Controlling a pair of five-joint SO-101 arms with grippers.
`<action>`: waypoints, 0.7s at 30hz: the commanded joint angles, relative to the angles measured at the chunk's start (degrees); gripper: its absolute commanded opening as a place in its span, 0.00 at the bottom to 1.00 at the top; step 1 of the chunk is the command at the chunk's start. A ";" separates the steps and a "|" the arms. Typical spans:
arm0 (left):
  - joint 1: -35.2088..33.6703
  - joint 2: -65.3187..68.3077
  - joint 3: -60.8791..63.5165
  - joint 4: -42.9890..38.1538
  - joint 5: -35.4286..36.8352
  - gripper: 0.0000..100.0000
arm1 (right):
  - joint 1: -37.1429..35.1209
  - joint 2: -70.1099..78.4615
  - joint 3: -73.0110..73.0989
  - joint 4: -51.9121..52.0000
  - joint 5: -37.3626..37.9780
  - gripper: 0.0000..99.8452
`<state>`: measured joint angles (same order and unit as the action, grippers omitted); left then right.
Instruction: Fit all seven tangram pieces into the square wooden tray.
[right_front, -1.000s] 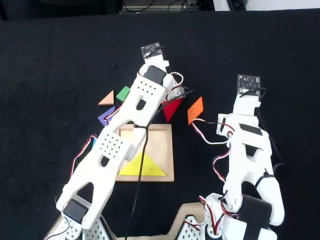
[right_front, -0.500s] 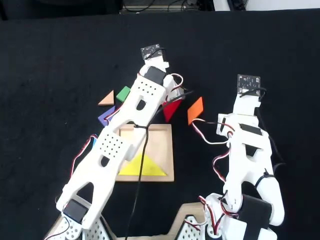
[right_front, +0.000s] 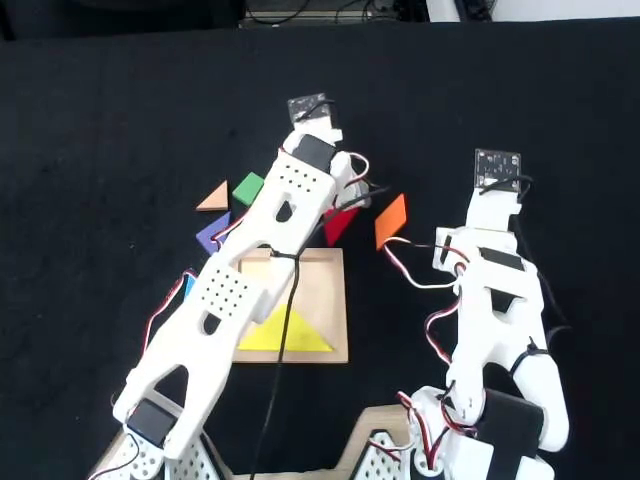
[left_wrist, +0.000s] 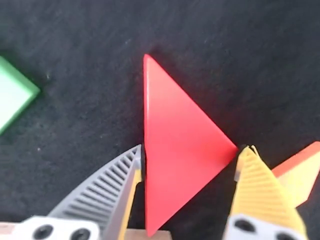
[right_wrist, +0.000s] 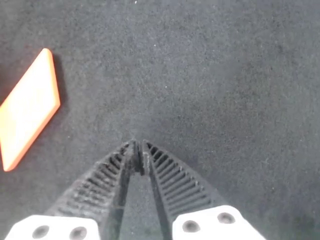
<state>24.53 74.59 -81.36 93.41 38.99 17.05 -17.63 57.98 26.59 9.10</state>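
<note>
1. The black table (right_front: 100, 120) carries everything.
2. The square wooden tray (right_front: 325, 280) lies near the middle, between the two arms. The yellow triangle (right_front: 300, 335) sits in its near part.
3. The left gripper (left_wrist: 190, 150) has its open fingers on either side of the red triangle (left_wrist: 170, 115), just beyond the far edge of the tray.
4. The right gripper (right_wrist: 136, 150) has its fingers pressed together over bare cloth, to the right of the orange parallelogram (right_wrist: 27, 110).
5. The green square (right_front: 247, 187), the purple piece (right_front: 212, 234) and the tan triangle (right_front: 212, 198) lie beyond the tray, to the left.
</note>
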 joint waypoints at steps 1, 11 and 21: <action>-2.33 -1.05 -0.22 3.43 -0.70 0.27 | -0.97 0.31 -2.15 -0.88 0.88 0.01; -3.30 -1.58 -0.04 7.56 -3.16 0.26 | -0.97 0.31 -2.15 -0.88 0.88 0.01; -2.86 -1.05 -6.02 7.12 -5.71 0.20 | -0.97 0.22 -2.15 -0.88 0.88 0.01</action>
<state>22.59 74.42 -84.53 100.00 34.68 17.05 -17.63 57.98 26.59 9.10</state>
